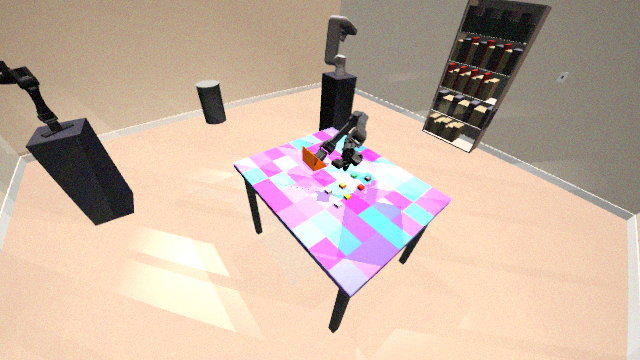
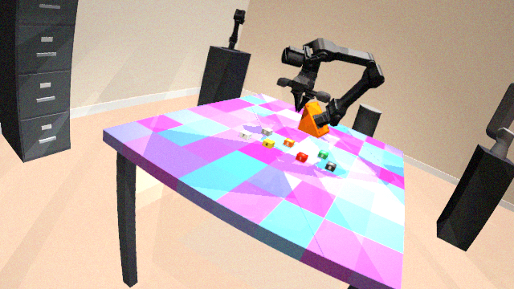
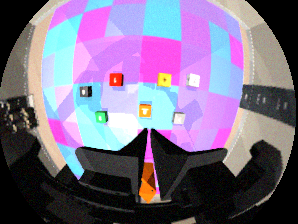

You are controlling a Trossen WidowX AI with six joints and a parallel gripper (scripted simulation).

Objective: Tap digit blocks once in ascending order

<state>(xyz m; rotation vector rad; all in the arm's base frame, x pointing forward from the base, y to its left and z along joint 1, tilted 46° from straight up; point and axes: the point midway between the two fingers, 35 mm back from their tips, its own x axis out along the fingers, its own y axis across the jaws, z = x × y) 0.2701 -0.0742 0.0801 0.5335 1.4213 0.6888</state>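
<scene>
My gripper (image 1: 345, 168) (image 2: 298, 110) (image 3: 148, 131) is shut and empty, tips raised above the table, just short of the orange block (image 1: 342, 185) (image 2: 288, 142) (image 3: 145, 111) in the wrist view. A light grey block (image 1: 328, 191) (image 2: 267, 131) (image 3: 178, 118) lies right of the tips there, a green block (image 1: 354, 175) (image 2: 323, 154) (image 3: 101, 117) left. Farther out lie a black block (image 2: 330, 166) (image 3: 86, 91), a red block (image 2: 301, 156) (image 3: 116, 80), a yellow block (image 2: 268, 143) (image 3: 164, 80) and a white block (image 2: 245, 135) (image 3: 193, 80). The digits are too blurred to read surely.
An orange wedge-shaped piece (image 1: 312, 159) (image 2: 312, 120) (image 3: 147, 187) stands on the patchwork table (image 1: 380, 250) (image 2: 233, 168) beside the arm's base. Off the table are a dark bin (image 1: 212, 102), a bookshelf (image 1: 480, 75) and pedestals with other arms.
</scene>
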